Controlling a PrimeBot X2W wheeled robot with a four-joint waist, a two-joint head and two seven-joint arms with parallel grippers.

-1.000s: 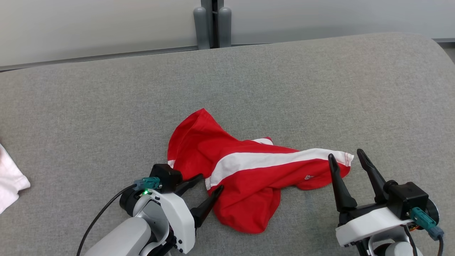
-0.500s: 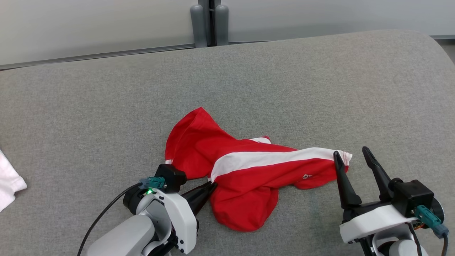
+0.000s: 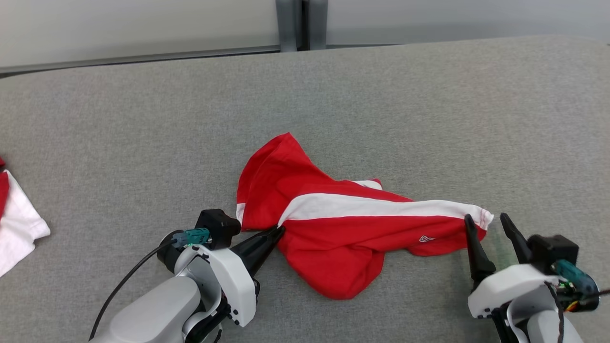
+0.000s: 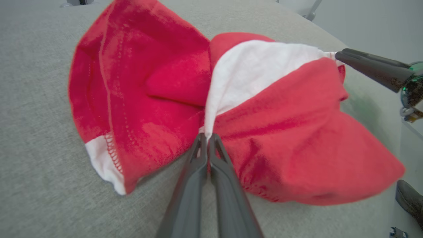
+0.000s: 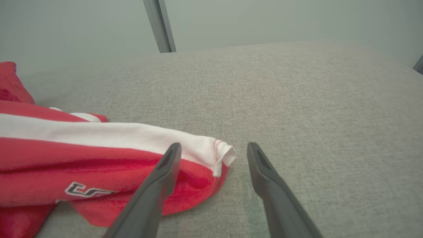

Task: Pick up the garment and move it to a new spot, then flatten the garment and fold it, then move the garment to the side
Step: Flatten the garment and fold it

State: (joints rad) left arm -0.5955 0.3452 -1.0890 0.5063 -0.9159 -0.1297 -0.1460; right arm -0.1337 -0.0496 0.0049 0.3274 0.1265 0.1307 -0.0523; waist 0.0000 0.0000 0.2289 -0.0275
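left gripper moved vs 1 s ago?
Yes: left gripper closed its fingers inward onto the garment, at the white stripe's near end.

white arm shells [image 3: 224, 281], teal plugs [image 3: 191, 235]

The crumpled red-and-white garment [image 3: 333, 238] is made of soft matt cloth; the grey cushioned surface [image 3: 143, 119] is covered in coarse woven fabric.
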